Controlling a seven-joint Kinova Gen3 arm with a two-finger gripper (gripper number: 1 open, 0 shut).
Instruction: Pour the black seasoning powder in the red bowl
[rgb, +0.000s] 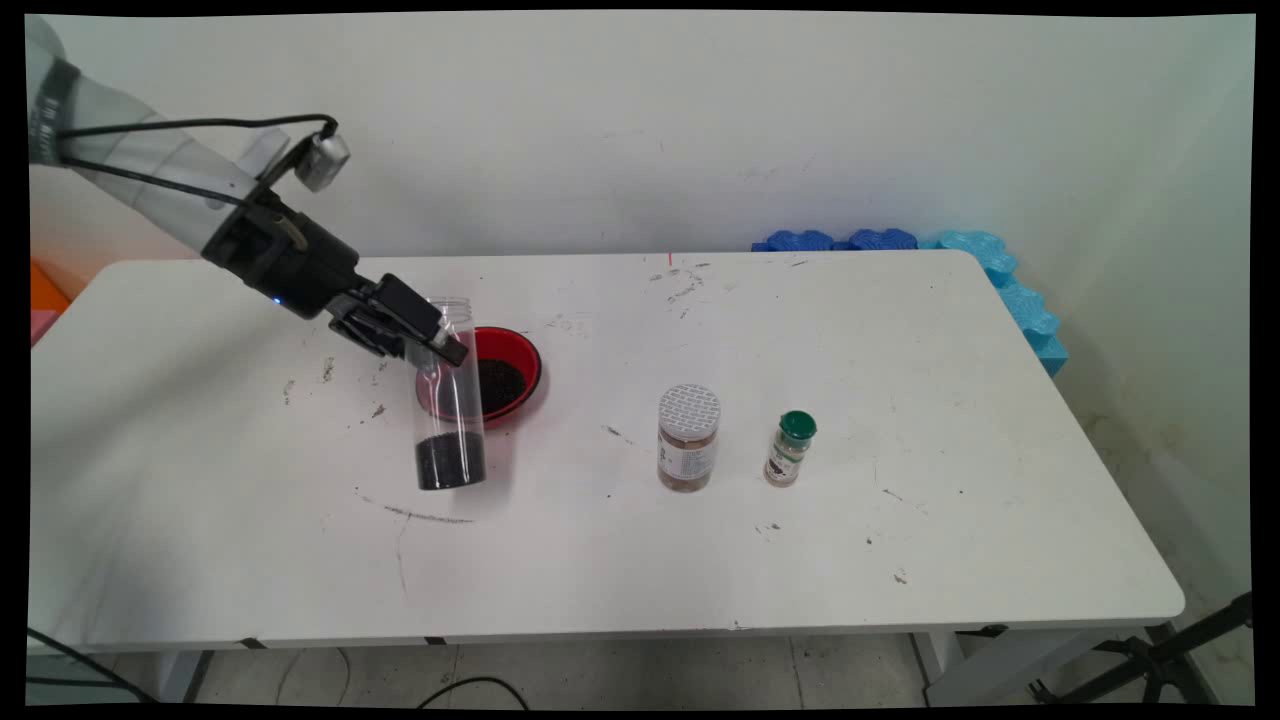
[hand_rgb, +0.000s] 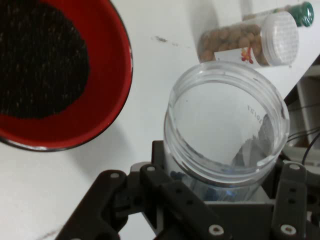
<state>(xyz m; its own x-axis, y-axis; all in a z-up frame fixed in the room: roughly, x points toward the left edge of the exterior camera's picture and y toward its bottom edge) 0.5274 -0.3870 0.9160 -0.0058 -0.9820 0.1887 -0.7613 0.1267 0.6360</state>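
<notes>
My gripper (rgb: 432, 340) is shut on a tall clear plastic jar (rgb: 449, 400), held near its open mouth. The jar stands almost upright, slightly tilted, with a layer of dark grains at its bottom, its base at or just above the table. In the hand view the jar's open rim (hand_rgb: 227, 125) fills the space between my fingers (hand_rgb: 170, 200). Just behind the jar sits a red bowl (rgb: 520, 352) with dark grains in it, also seen as the red bowl (hand_rgb: 107, 75) at the upper left of the hand view.
A jar with a white lid and brown contents (rgb: 688, 438) stands right of centre, with a small green-capped spice bottle (rgb: 790, 448) beside it. Both appear in the hand view, the white-lidded jar (hand_rgb: 245, 42) and the green cap (hand_rgb: 304, 12). Blue foam pieces (rgb: 900, 242) lie behind the white table (rgb: 900, 560).
</notes>
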